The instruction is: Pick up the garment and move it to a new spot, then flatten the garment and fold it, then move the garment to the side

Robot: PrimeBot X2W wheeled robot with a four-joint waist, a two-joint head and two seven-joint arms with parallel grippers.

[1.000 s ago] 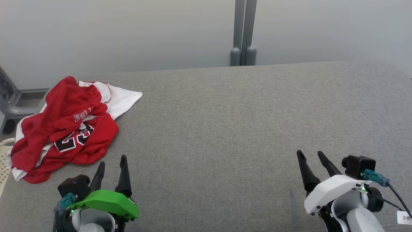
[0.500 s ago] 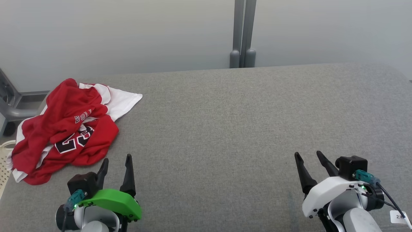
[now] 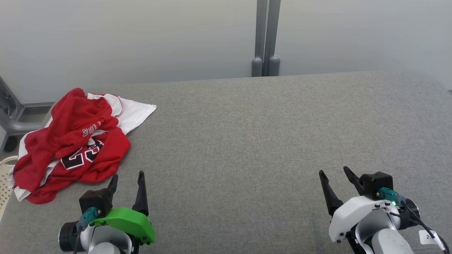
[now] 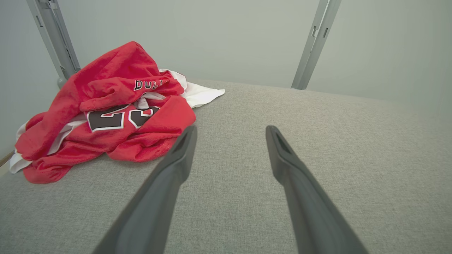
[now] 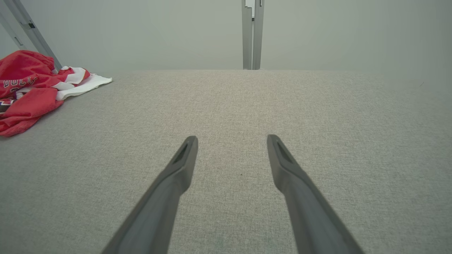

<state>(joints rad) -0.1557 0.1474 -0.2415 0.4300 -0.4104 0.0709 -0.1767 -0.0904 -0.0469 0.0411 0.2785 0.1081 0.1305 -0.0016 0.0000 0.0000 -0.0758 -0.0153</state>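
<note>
We are taking this for a lab or robot test bay rather than a home. We are facing plain pale partition panels (image 3: pixel 141 35), joined by upright grey metal posts (image 3: pixel 266 35), and they are closing off the space behind the work area. The work surface (image 3: pixel 247 141) is stretching wide and flat, covered in grey woven fabric like a padded bench. At the left edge a grey metal frame (image 3: pixel 21 126) is standing on a dark caster (image 3: pixel 10 144), and a cream perforated basket (image 3: pixel 3 183) is peeking in below it. A crumpled red jersey (image 3: pixel 70 141) is giving the one domestic touch.
</note>
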